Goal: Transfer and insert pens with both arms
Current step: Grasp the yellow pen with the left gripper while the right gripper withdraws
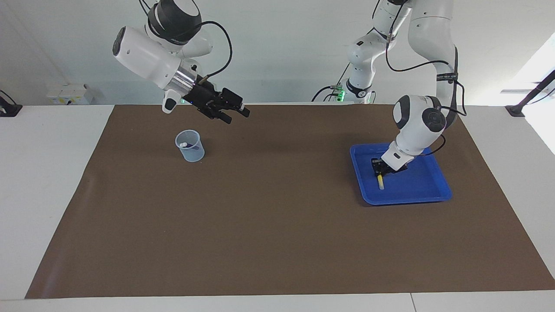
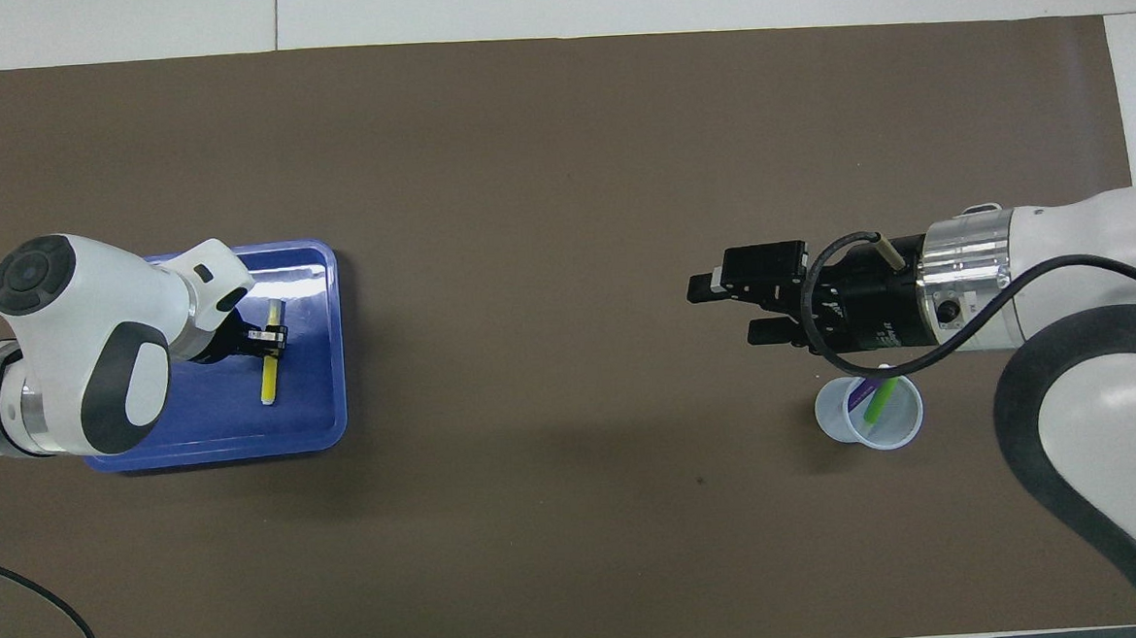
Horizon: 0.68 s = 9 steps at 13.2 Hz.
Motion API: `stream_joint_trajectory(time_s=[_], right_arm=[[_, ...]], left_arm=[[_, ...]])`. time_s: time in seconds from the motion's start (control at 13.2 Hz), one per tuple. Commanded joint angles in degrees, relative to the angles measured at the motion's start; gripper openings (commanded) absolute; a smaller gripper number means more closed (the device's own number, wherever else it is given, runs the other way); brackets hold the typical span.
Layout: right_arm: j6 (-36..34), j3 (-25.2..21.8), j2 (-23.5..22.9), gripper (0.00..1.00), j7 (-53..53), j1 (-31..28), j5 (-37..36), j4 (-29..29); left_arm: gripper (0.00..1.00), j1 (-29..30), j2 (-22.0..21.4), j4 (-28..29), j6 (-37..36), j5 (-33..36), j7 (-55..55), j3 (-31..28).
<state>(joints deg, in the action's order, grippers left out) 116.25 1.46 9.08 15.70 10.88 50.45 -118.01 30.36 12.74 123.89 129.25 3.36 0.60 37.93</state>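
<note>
The yellow pen (image 1: 380, 182) (image 2: 268, 381) lies in the blue tray (image 1: 407, 200) (image 2: 215, 452) at the left arm's end of the table. My left gripper (image 1: 379, 172) (image 2: 274, 339) is down in the tray, shut on the pen near its middle. A clear plastic cup (image 1: 190, 146) (image 2: 869, 412) stands toward the right arm's end. In it lean the green pen (image 2: 881, 400) and the purple pen (image 1: 194, 147) (image 2: 861, 397). My right gripper (image 1: 236, 116) (image 2: 723, 311) hangs open and empty in the air over the mat, close beside the cup.
A brown mat (image 1: 277, 225) (image 2: 540, 165) covers most of the white table (image 1: 52, 173). My left arm's green-lit base (image 1: 357, 84) stands at the table's edge by the robots. A white box (image 1: 69, 94) sits on the wall.
</note>
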Motion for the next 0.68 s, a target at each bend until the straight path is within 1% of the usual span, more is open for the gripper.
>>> stream_joint_trajectory(time_s=[0.0,0.15,0.38,0.53,0.61], right_arm=[[4.3,0.3,0.5,1.00,1.4,1.1,3.4,-1.8],[4.8,0.5,0.5,1.00,2.8,1.9,3.7,-1.8],[8.5,0.6,0.5,1.00,4.6,3.4,6.0,-2.3],[12.1,0.6,0.5,1.00,7.0,4.7,7.9,-2.6],[13.6,0.6,0.4,1.00,8.0,6.4,8.0,-2.7]], left_arm=[[0.00,0.1,-0.2,-5.5,-8.3,1.0,2.9,0.4],[0.00,-0.4,-0.2,-10.7,-14.9,-0.7,9.6,0.6],[0.00,-1.6,-0.5,-17.8,-21.8,-11.1,23.2,0.7],[0.00,-2.8,-0.7,-21.5,-26.0,-17.0,37.9,0.8],[0.00,-2.8,-1.0,-21.9,-26.2,-20.4,45.6,1.6]])
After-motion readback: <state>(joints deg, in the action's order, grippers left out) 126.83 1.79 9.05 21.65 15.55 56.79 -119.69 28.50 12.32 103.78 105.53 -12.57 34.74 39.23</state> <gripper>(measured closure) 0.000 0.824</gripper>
